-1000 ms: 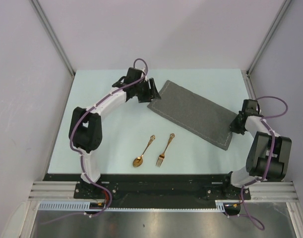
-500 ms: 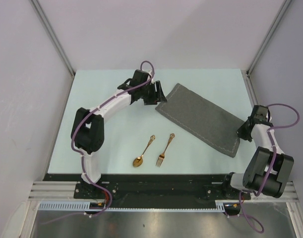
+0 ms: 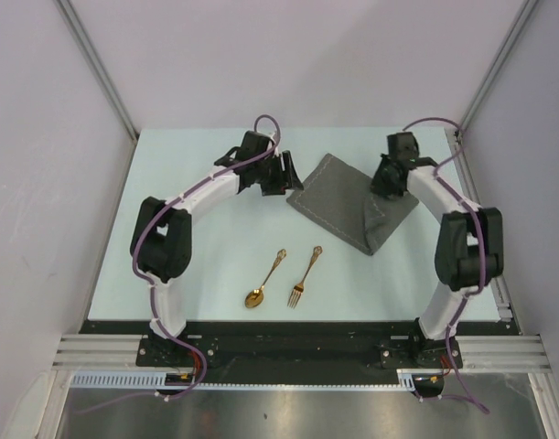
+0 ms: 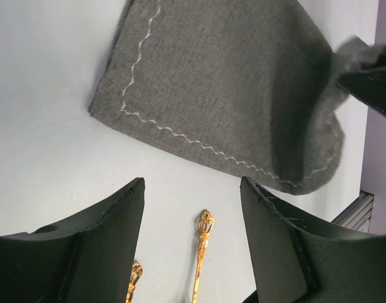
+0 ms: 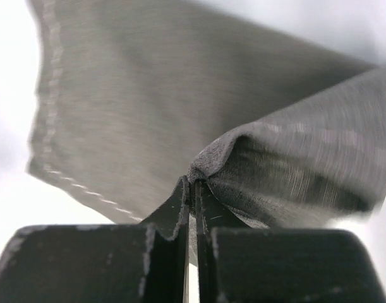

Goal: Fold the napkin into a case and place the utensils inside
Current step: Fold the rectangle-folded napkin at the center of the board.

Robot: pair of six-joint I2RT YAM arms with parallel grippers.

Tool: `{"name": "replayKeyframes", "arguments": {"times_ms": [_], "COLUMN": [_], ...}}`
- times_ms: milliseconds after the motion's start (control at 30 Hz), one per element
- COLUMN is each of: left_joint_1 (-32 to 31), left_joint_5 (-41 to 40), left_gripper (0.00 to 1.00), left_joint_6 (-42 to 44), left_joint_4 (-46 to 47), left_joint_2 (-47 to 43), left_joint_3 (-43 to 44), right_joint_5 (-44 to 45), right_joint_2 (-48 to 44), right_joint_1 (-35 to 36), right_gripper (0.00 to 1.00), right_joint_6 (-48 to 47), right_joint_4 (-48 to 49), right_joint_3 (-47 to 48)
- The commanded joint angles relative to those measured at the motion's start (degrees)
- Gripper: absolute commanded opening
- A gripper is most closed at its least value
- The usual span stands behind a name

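From overhead I see the napkin (image 3: 338,197) lying on the desk (image 3: 188,265), toward 2 o'clock from the middle. It is a dark grey cloth with pale zigzag stitching along its hem, and it is partly doubled over on itself. My right jaws are pinched tight on a bunched edge at the cloth's 2 o'clock side. In the right wrist view the two tips press together, and the fabric rises out of them in a lifted fold above the flat layer beneath. My left jaws stand wide and hold nothing. They sit just off the napkin's 9 o'clock corner, near it but apart. In the left wrist view that stitched corner lies ahead of the spread fingers (image 4: 110,240), with bare desk between. The spoon (image 3: 263,282) and fork (image 3: 305,276) lie flat at 6 o'clock from the desk's middle, well clear of the cloth. They are side by side without touching, the spoon on the 9 o'clock side. The bowl and tines point toward 6 and the handles slant toward 1.
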Motion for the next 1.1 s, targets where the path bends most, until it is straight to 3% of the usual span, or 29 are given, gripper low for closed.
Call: {"name": "replayKeyframes", "arguments": {"times_ms": [0, 233, 500, 1067], "left_joint_1": [1.34, 2.39, 2.83, 3.19], "left_joint_5": [0.52, 1.23, 1.4, 2.46], "left_gripper": [0.67, 0.67, 0.67, 0.67], "left_joint_6": [-0.3, -0.48, -0.48, -0.74], "left_joint_4": [1.28, 1.46, 1.63, 2.07], "left_joint_2": [-2.76, -1.79, -1.17, -0.65], "left_joint_3": [-0.83, -0.04, -0.3, -0.3], "right_joint_5": [-3.26, -4.84, -6.42, -8.88], "right_joint_2": [8.3, 20.17, 28.26, 33.8], "right_joint_1": [6.03, 9.56, 9.65, 10.44], "right_gripper": [0.0, 0.0, 0.0, 0.0], "right_joint_6": [3.95, 5.01, 5.54, 6.59], "right_joint_4": [1.58, 2.8, 4.04, 4.91], "right_joint_3": [9.67, 23.47, 31.48, 36.41]}}
